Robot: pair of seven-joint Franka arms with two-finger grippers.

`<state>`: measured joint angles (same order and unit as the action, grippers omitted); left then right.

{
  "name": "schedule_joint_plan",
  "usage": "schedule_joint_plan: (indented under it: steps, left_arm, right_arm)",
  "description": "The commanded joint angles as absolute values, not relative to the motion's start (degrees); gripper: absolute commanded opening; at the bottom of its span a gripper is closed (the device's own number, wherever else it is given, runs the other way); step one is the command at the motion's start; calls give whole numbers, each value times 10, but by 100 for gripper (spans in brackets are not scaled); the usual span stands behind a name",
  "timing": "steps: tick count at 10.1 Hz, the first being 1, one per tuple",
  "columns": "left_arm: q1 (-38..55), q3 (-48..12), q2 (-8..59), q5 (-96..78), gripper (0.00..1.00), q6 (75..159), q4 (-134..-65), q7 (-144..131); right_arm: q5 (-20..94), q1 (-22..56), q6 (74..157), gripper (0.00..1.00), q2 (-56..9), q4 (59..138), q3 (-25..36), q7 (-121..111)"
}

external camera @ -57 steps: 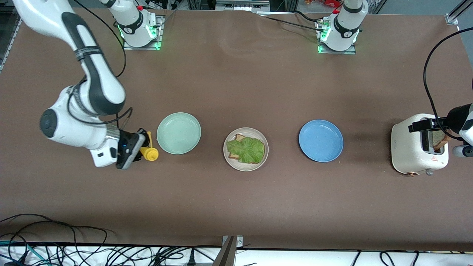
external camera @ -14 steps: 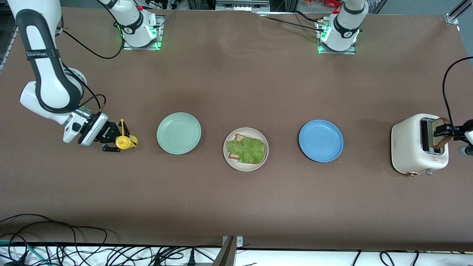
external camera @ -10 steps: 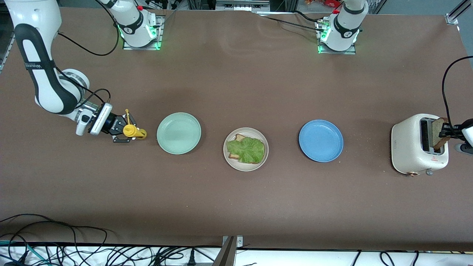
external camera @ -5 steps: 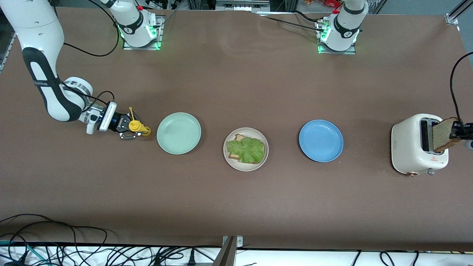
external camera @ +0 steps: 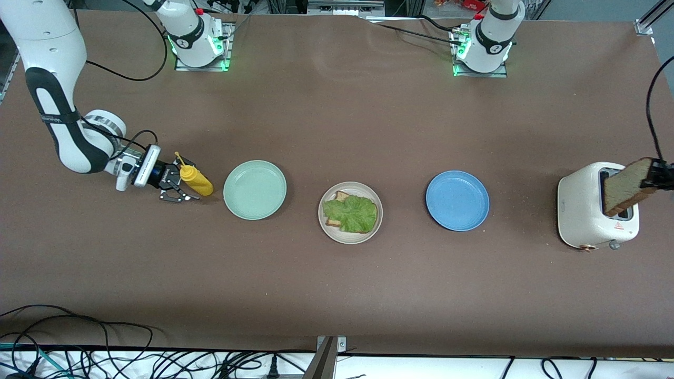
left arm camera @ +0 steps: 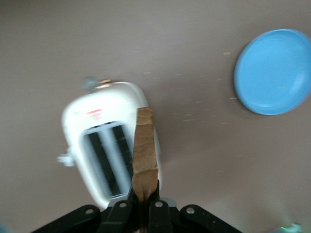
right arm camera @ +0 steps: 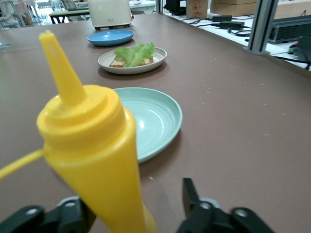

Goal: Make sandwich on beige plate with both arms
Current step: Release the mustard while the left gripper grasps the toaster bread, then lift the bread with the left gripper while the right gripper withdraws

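**Top slice in the air, beige plate well apart toward the right arm's end**

Clamps a toasted bread slice [external camera: 626, 187] by one edge in the left claw [external camera: 655, 175], up in the air over the white toaster [external camera: 588, 210] at the left arm's end of the surface [external camera: 337, 121]. Holds the slice on edge and tilted, with its long face upright, as seen also in the left wrist view, where the slice [left arm camera: 144, 148] runs out from the claw above the toaster's slots.

Finds the beige plate [external camera: 350, 241] in the middle of the surface, well apart from this claw and toward the right arm's end from it, with the blue plate [external camera: 457, 200] lying between the two. Carries there the sandwich [external camera: 352, 213] only half made: a bread slice below, a ruffled lettuce leaf on top, no upper slice yet.

Probably calls next for a long sweep over the blue plate, and for turning the slice from on edge to flat before lowering onto the lettuce.

Waits with the right claw [external camera: 176, 187] low beside the mint-green plate [external camera: 255, 189], fingers apart around a yellow mustard bottle [external camera: 196, 180], which seems to stand on the surface. Stands nearer to the beige plate than the left claw, yet has no bread.
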<state>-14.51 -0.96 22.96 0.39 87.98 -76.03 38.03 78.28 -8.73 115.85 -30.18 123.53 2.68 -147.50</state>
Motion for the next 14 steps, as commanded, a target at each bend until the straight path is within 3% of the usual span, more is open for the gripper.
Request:
schedule_joint_plan:
  steps: [1, 4, 7, 10, 14]
  left_arm:
    - [-104, -6, 238, -75, 0, 839, -745, 324]
    - [-34, -6, 250, -173, 0, 838, -747, 181]
    - [35, -6, 282, -296, 0, 838, -749, -21]
    - [98, -7, 327, -341, 0, 847, -745, -58]
    - [170, -6, 397, -459, 0, 968, -738, -39]
  right_arm:
    - [717, -91, 1137, 100, -267, 1238, 66, -1474]
    - [619, -85, 1114, 100, -230, 1232, 117, -1383]
    - [484, -73, 1119, 100, -145, 1224, 120, -1123]
    - [351, -48, 1114, 100, -85, 1188, 119, -874]
    - [181, -7, 1082, 100, -5, 1166, 83, -472]
